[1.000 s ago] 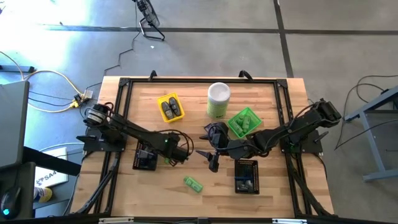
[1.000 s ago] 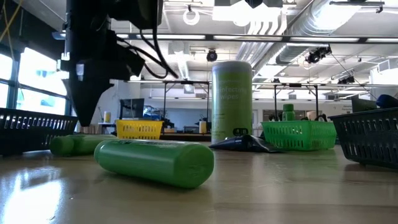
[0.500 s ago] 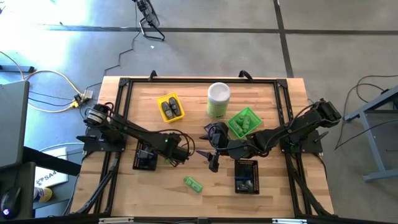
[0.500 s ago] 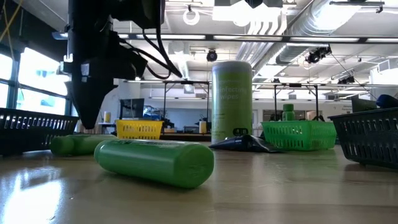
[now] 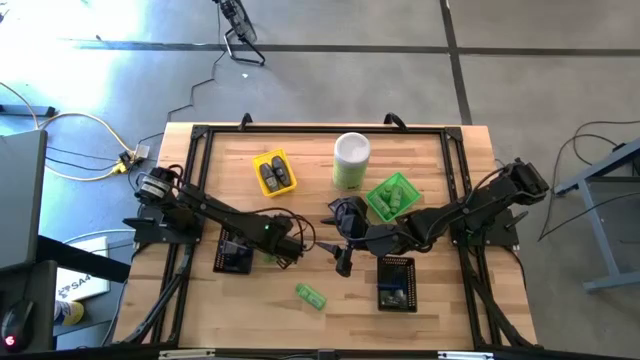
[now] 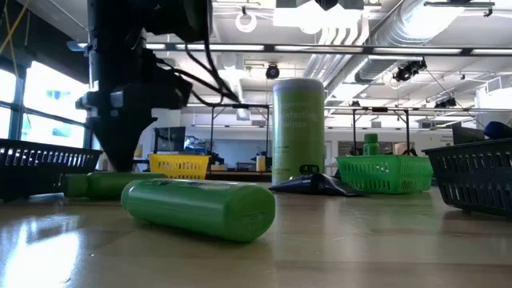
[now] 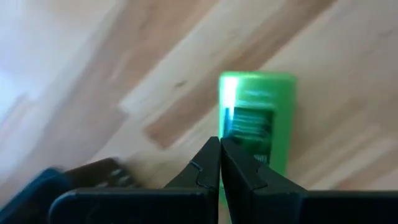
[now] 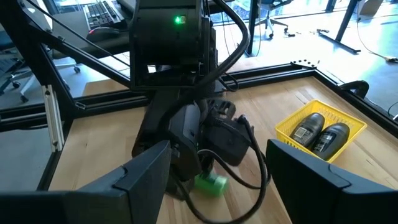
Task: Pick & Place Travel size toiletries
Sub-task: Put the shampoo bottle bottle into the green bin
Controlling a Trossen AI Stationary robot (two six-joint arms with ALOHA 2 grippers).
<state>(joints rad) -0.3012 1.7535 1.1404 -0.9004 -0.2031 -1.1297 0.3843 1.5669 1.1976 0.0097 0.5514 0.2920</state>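
Tall pale-green canister [image 6: 298,132]: faint label, word "wipes" readable, line above not legible. Green bottle [image 7: 258,127]: dark label panel, print unreadable. No other legible text on the table.

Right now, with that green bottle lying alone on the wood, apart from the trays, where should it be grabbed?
Probably mid-body, from straight above, with the gripper closing across its narrow width. The green bottle lies on its side on the table, a flattened oval shape with bare wood along both long sides.
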